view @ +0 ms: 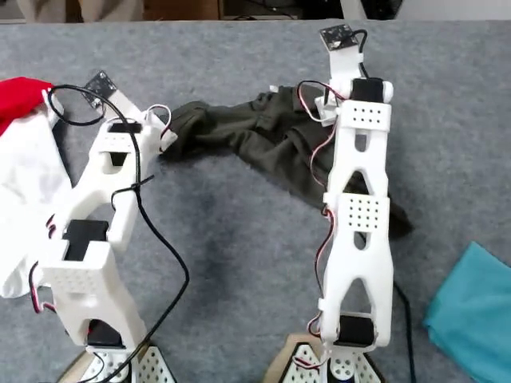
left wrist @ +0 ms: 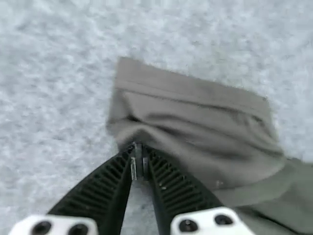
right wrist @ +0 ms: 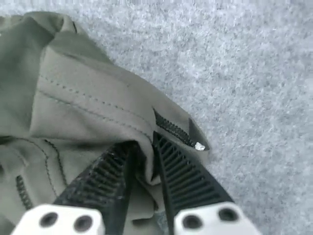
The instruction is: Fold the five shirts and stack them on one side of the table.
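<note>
An olive-green shirt (view: 263, 136) lies crumpled across the middle of the grey table (view: 223, 239). My left gripper (view: 166, 137) is at its left end, shut on a sleeve of the olive shirt (left wrist: 195, 127), the fabric pinched between the black fingertips (left wrist: 138, 164). My right gripper (view: 327, 108) is at the shirt's far right part, shut on a stitched fold of the olive shirt (right wrist: 93, 112); the cloth bunches between its fingers (right wrist: 142, 161). The right arm covers part of the shirt in the high view.
A white shirt (view: 28, 191) with a red garment (view: 20, 96) on top of it lies at the left edge. A teal shirt (view: 475, 311) lies at the near right corner. Black cables (view: 156, 239) trail beside the left arm.
</note>
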